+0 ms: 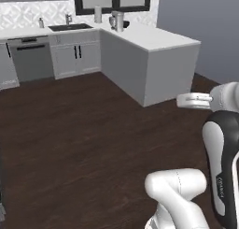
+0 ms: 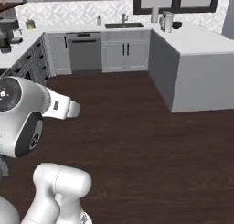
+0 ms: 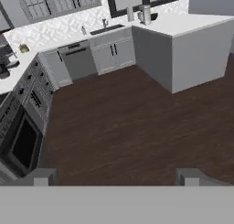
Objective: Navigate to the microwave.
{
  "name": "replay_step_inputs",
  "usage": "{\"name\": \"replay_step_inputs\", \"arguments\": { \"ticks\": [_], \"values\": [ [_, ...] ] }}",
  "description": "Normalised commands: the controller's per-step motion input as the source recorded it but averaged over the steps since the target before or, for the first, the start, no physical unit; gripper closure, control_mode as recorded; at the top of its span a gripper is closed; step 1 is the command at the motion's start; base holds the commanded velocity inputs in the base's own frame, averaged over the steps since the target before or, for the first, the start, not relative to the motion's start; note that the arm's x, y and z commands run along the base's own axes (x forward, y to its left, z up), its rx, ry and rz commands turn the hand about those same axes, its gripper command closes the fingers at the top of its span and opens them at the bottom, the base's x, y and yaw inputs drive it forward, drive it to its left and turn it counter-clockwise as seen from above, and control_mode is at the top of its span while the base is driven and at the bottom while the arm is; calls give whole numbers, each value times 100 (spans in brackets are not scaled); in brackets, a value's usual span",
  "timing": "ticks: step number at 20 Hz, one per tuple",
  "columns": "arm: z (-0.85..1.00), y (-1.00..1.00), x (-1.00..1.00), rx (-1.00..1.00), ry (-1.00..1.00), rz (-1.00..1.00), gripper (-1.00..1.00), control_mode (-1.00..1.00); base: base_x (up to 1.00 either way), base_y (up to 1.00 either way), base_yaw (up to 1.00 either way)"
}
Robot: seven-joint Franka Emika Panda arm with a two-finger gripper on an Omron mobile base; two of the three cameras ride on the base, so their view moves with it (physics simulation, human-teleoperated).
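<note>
Claw point(image 3: 114, 175) spread wide, no legible writing.

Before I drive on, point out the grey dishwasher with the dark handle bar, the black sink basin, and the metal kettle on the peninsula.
Grey dishwasher point(image 2: 84, 52), right base view, door front.
Black sink basin point(image 2: 124, 25), right base view, basin middle.
Metal kettle point(image 2: 167, 22), right base view, body.

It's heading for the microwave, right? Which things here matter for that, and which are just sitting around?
Job in hand:
- dark floor to drive across
- gripper, open, holding nothing

Just lying about:
- sink
- dishwasher
- metal jug on the counter
- oven
- coffee machine
</note>
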Motion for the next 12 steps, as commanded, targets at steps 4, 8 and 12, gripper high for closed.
{"name": "replay_step_inputs", "arguments": {
  "ticks": [4,8,12],
  "values": [
    [0,0,0,0,0,0,-100,100,35,-12,-80],
    [0,0,0,0,0,0,-100,100,19,25,-96],
    [0,0,0,0,0,0,-100,100,26,35,-94]
  ]
}}
